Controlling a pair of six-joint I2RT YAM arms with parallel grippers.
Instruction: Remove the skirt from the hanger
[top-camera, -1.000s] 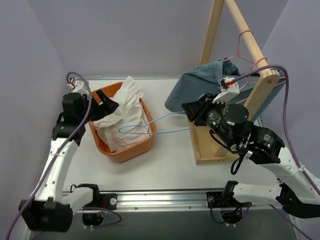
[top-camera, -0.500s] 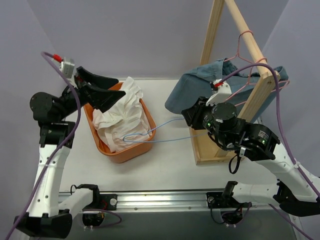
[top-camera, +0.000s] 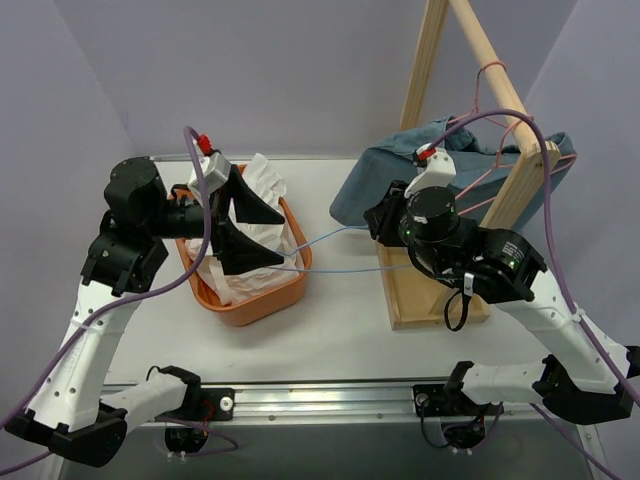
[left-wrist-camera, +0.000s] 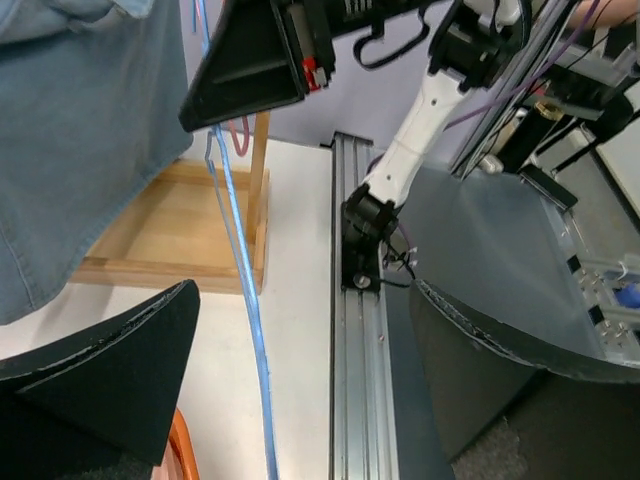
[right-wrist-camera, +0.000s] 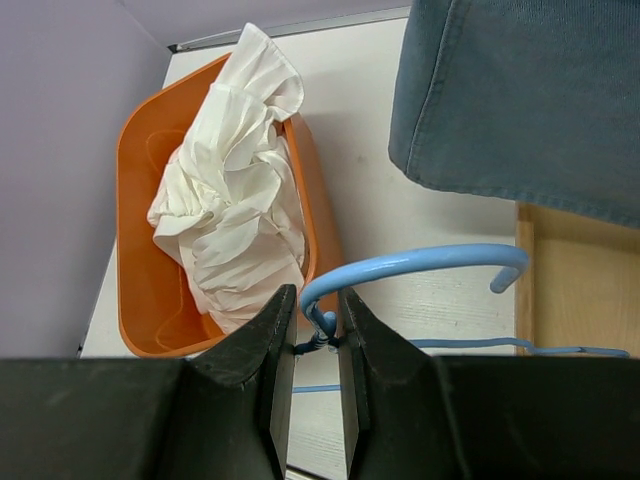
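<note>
- The right gripper (top-camera: 376, 228) is clenched on the light-blue wire hanger (top-camera: 330, 234). The top view shows only that its black fingers meet the wire's end beside the wooden A-frame rack (top-camera: 430, 295).
- The right wrist view settles the grip. The 2 fingers (right-wrist-camera: 272, 350) pinch the twisted neck just under the hanger's (right-wrist-camera: 420, 258) curved hook.
- From that grip the hanger reaches left across the white table (top-camera: 340, 320), and its far loop lies over the orange plastic basket (top-camera: 265, 300).
- The left gripper (top-camera: 285, 240) is released, with its 2 fingers spread wide above the basket.
- Only the left wrist view shows the blue wire (left-wrist-camera: 245, 310) running through the gap of the left gripper (left-wrist-camera: 305, 290), touching neither finger (left-wrist-camera: 110, 370).
- That view also takes in the aluminium rail (left-wrist-camera: 360, 350) at the table's near edge.
- A crumpled white garment (top-camera: 265, 185) fills the basket. The right wrist view shows it (right-wrist-camera: 235, 200) heaped above the orange wall (right-wrist-camera: 140, 180).
- A blue denim garment (top-camera: 375, 175) hangs at the rack, with its stitched hem (right-wrist-camera: 520, 100) just above the hook.
- The top view shows the pink wire hanger (top-camera: 478, 85) on the rack's sloping bar.
- The blue hanger's wire is bare. I cannot tell which of the 2 garments is the skirt.
</note>
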